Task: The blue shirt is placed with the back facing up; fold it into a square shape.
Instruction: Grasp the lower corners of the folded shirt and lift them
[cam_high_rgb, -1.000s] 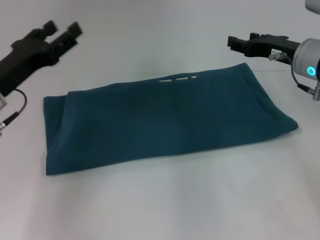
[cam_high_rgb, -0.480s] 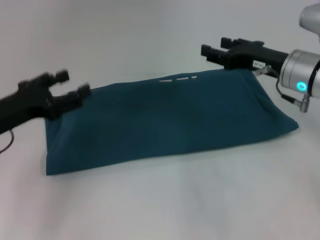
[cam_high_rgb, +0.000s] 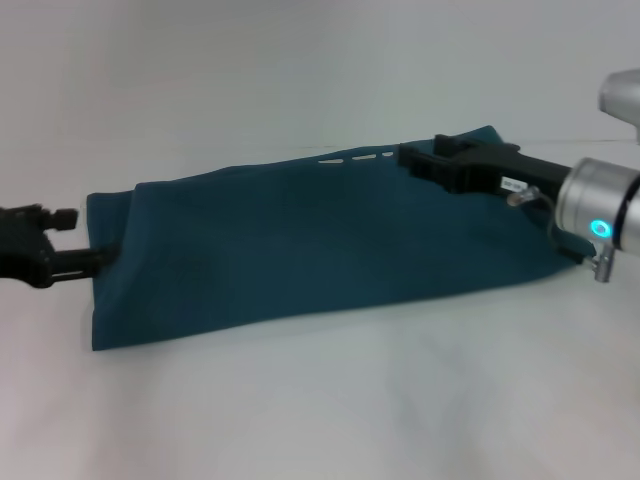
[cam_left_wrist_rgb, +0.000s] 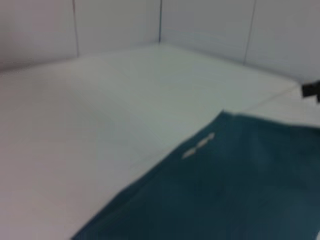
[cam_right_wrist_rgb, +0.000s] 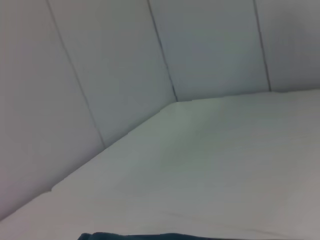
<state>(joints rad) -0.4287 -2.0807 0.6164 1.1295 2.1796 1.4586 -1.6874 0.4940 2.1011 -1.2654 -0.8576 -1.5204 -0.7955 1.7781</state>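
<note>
White desk carries everything, its surface running back to pale panelled walls. The blue shirt lies flat on the desk, folded into a long band running across the middle, plain side up; one end is squarish with a soft vertical crease, the other end tapers to a blunt corner. Along the shirt's far edge, near its middle, a few short white marks peek out; the left wrist view shows the same marks on that edge. Right gripper reaches in over the shirt's far edge beside the white marks, up in the air above the cloth; no contact with the fabric, and cannot tell how far its jaws are parted. Left gripper sits low at the shirt's squarish end, its tip at the cloth's edge beside the crease; jaw spread likewise cannot be told. Right wrist view catches only a sliver of the shirt.
</note>
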